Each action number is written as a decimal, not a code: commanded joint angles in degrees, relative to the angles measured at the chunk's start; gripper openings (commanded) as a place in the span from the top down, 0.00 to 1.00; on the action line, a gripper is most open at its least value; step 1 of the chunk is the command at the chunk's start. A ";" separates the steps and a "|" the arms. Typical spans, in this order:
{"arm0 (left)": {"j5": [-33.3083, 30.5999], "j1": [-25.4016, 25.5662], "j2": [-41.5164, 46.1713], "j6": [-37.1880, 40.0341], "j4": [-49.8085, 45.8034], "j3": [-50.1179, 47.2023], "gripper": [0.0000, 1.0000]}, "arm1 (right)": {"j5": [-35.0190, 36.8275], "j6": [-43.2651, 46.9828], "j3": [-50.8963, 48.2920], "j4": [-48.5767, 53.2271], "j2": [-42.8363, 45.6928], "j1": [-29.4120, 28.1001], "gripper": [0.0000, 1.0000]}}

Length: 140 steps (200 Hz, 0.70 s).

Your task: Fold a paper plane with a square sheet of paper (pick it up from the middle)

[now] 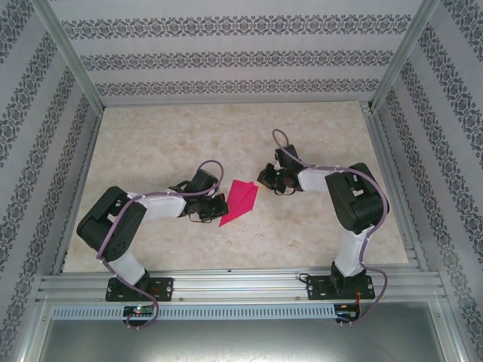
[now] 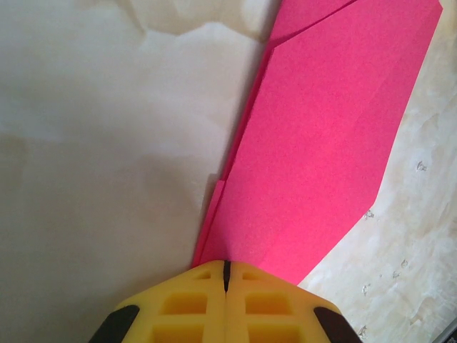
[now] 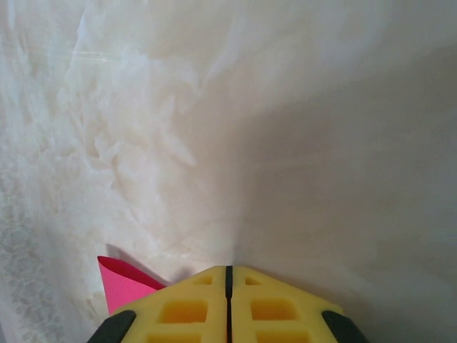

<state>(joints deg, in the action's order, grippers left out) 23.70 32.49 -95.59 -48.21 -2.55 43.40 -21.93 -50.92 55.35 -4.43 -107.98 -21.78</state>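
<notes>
Progress: the square sheet of paper (image 1: 239,202) lies flat near the middle of the worktop (image 1: 151,143), already folded into a layered, pointed wedge. I judge the nose folds done and the wing folds outstanding.

My left arm reaches in low from the left edge. My left fingers (image 2: 186,307) are closed at the wedge's narrow end; whether they pinch it I cannot tell.

My right arm bends in from the right. My right fingers (image 3: 264,307) are closed and empty, just beside a corner of the wedge.

folded paper sheet (image 2: 321,143): matt magenta, smooth | table (image 2: 86,143): smooth, marbled | left fingers (image 2: 214,314): matt yellow, gridded
</notes>
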 commanded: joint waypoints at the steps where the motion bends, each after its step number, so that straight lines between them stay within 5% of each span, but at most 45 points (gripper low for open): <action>1: -5.35 -0.60 -2.79 1.78 -11.16 -2.52 1.00 | -0.39 2.49 2.04 3.79 3.53 0.01 0.90; 84: -4.76 -0.66 -2.75 1.52 -10.64 -2.19 1.00 | -1.87 -3.11 -0.38 -1.21 5.33 -13.13 0.95; 140: -4.76 -0.59 -2.58 1.59 -10.99 -2.03 1.00 | 0.35 -5.88 -5.68 -7.15 -0.77 -14.92 0.96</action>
<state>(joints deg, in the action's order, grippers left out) 23.73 32.49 -95.59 -48.01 -2.57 43.42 -23.24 -55.00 52.14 -8.62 -105.69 -36.97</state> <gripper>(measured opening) 0.063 0.057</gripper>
